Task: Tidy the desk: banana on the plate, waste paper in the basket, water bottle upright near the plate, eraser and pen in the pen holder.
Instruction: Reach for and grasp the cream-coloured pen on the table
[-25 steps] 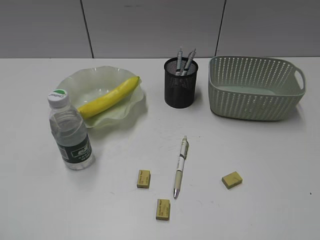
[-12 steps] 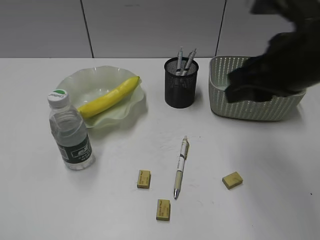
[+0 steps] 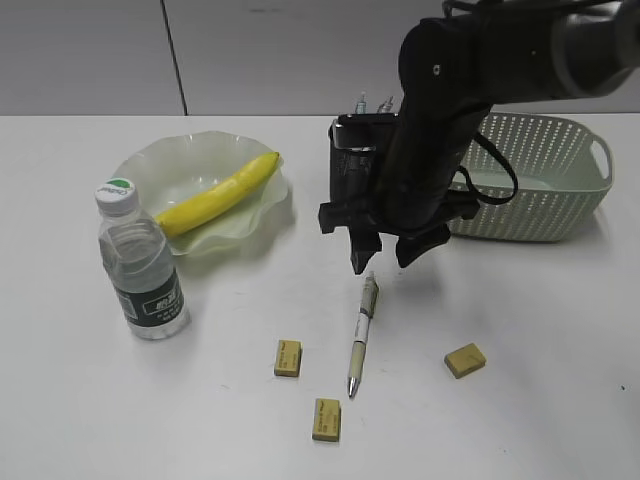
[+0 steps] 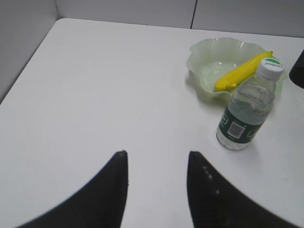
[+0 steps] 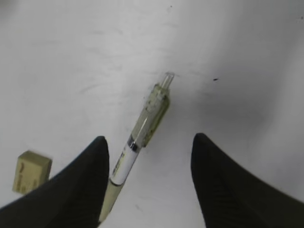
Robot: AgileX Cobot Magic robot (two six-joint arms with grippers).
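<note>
A pen (image 3: 360,335) lies on the white table, tip toward the front. My right gripper (image 3: 385,262) hangs open just above its upper end; in the right wrist view the pen (image 5: 142,124) runs beside the left finger of the open gripper (image 5: 149,142). Three yellow erasers (image 3: 287,357) (image 3: 326,419) (image 3: 465,359) lie near the front; one shows in the right wrist view (image 5: 31,172). The banana (image 3: 217,194) lies on the green plate (image 3: 150,160). The water bottle (image 3: 142,265) stands upright beside the plate. The black pen holder (image 3: 348,180), with pens in it, is partly hidden by my arm. My left gripper (image 4: 156,156) is open over bare table, left of the bottle (image 4: 247,111).
A green basket (image 3: 545,190) stands at the back right behind my right arm. No waste paper shows. In the left wrist view the plate (image 4: 204,59) with the banana (image 4: 240,72) sits behind the bottle, and the table's left edge runs along the wall.
My right arm has swung in from the upper right, over the basket, down to the upper end of the pen. The objects on the table have not moved.
</note>
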